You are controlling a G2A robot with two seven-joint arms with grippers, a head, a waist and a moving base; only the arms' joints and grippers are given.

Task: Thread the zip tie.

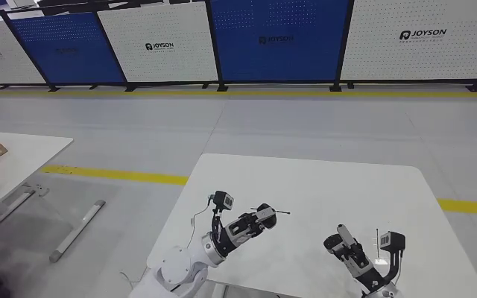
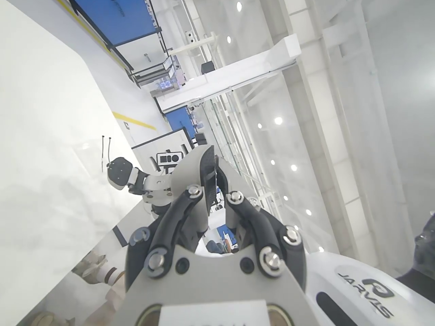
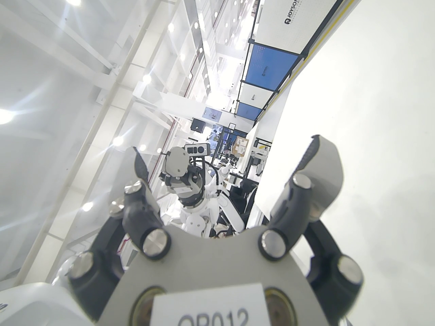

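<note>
White worktop (image 1: pixel 313 179), both arms in over its near edge.

Left gripper (image 2: pixel 213 171): a little left of the middle of the near edge, raised off the surface. Fingers pressed together, no gap between the dark pads. From above, a black zip tie (image 1: pixel 279 213) is pinched at the tips and lies roughly level. A short stub pokes out one side, and the longer end points toward the right edge of the worktop. Too thin to tell which end carries the head.

Right gripper (image 3: pixel 228 152): right of the middle of the near edge, well apart from the left gripper. Fingers spread wide, nothing between them.

Loose zip ties (image 2: pixel 103 152): from the left wrist camera, two thin black strips side by side on the worktop, just beside the right arm's wrist, toward the near right corner. From above they read as a single fine line running from the near edge toward the far edge. Cannot tell whether the second strip is a tie or a shadow. They lie apart from the right gripper's fingers.

Past the far edge: grey floor with a yellow line (image 1: pixel 112 174), then a row of blue and white pegboard panels (image 1: pixel 279 37). Another white table (image 1: pixel 30 149) stands off the left edge.
</note>
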